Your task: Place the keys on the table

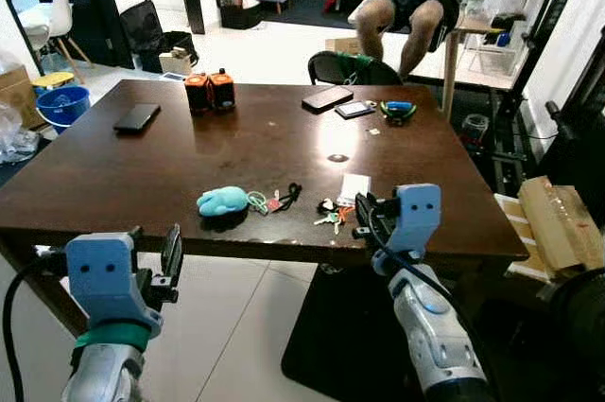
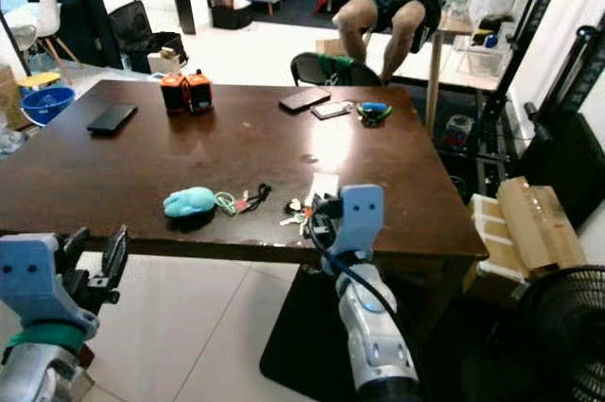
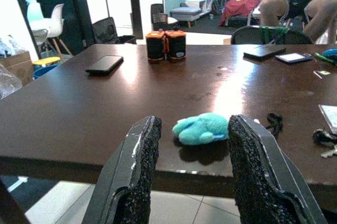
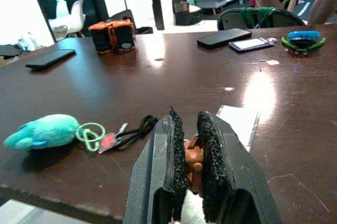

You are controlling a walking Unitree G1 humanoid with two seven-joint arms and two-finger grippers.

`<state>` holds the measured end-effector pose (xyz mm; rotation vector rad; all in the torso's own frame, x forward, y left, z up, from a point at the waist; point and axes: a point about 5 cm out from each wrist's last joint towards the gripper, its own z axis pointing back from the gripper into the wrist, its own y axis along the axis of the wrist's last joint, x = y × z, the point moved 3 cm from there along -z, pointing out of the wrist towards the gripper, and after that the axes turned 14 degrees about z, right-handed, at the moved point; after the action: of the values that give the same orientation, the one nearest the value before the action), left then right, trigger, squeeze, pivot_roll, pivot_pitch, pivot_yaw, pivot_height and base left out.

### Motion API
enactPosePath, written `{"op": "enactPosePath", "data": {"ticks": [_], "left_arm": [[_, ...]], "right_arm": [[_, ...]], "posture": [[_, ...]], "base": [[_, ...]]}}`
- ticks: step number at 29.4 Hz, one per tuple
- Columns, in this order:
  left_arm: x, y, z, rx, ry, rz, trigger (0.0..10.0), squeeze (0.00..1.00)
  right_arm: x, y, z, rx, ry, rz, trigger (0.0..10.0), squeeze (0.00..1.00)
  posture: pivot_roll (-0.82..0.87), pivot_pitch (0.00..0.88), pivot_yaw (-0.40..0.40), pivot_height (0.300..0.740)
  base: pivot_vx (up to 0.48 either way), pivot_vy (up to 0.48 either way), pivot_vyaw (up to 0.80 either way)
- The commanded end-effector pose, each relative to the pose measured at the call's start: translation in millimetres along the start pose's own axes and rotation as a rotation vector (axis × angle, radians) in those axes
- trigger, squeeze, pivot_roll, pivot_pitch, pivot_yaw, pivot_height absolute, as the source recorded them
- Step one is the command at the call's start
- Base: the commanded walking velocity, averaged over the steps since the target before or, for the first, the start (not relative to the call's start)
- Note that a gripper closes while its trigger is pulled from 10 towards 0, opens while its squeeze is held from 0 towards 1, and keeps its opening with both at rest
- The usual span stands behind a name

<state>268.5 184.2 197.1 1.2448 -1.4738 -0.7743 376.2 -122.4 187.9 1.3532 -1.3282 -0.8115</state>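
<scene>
right gripper (image 4: 188, 150) jaws clamped on keys (image 1: 333, 217) at table (image 1: 142, 175) edge — left gripper (image 3: 192, 155) jaws apart, empty.

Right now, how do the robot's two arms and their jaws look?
Both arms are silver-grey with light blue blocks at the wrist. The left gripper has long black fingers with rough, grainy pads; a teal band rings its wrist and a black cable runs beside it. The right gripper looks alike, with a black cable looping down its forearm.

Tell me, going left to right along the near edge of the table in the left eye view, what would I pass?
Teal plush toy → green and black cords → keys → right gripper, closed on the keys.
</scene>
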Motion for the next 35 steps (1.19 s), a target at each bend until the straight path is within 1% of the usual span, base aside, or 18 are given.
{"op": "enactPosePath", "data": {"ticks": [1, 7, 10, 22, 27, 33, 34, 35], "left_arm": [[-4.5, -0.7, 2.0, -0.013, 0.013, -0.005, 10.0, 0.0], [-4.8, -0.9, 2.8, -0.015, 0.014, -0.005, 10.0, 0.0], [-4.2, -1.4, 2.0, -0.016, 0.015, -0.007, 10.0, 0.0], [-4.4, -2.6, 4.3, -0.029, 0.02, -0.012, 10.0, 0.0], [-7.7, -2.9, 3.5, -0.03, 0.039, -0.014, 10.0, 0.0], [-6.6, -4.0, 2.7, -0.033, 0.036, -0.017, 10.0, 0.0], [-5.2, -4.7, 2.8, -0.037, 0.027, -0.017, 10.0, 0.0], [-5.2, -4.7, 2.8, -0.037, 0.027, -0.017, 10.0, 0.0]], "right_arm": [[-3.9, -0.9, 0.0, -0.006, 0.01, -0.014, 10.0, 0.0], [-4.1, 1.5, -1.6, 0.002, 0.011, -0.019, 10.0, 0.0], [-3.8, 3.5, -4.3, 0.007, 0.012, -0.022, 10.0, 0.0], [-5.1, 2.3, -5.8, 0.002, 0.026, -0.025, 10.0, 0.0], [-8.0, 4.9, -6.1, 0.008, 0.051, -0.028, 10.0, 0.0], [-6.8, 5.7, -7.3, 0.008, 0.063, -0.025, 10.0, 0.0], [-8.7, 2.7, -7.3, -0.015, 0.096, -0.014, 10.0, 0.0], [-8.7, 2.7, -7.3, -0.015, 0.096, -0.014, 10.0, 0.0]], "posture": [[-0.1, 0.037, 0.097, 0.74], [-0.11, 0.036, 0.094, 0.74], [-0.1, 0.05, 0.094, 0.74], [-0.1, 0.057, 0.099, 0.74], [-0.11, 0.054, 0.099, 0.74], [-0.11, 0.058, 0.106, 0.74], [-0.11, 0.058, 0.106, 0.74], [-0.11, 0.058, 0.106, 0.74]], "base": [[0.394, 0.0, 0.0], [0.394, 0.0, 0.0], [0.395, 0.0, 0.0], [0.379, 0.0, 0.0], [0.0, 0.0, 0.0], [0.0, 0.0, 0.0], [0.0, 0.0, 0.0], [0.0, 0.0, 0.0]]}}
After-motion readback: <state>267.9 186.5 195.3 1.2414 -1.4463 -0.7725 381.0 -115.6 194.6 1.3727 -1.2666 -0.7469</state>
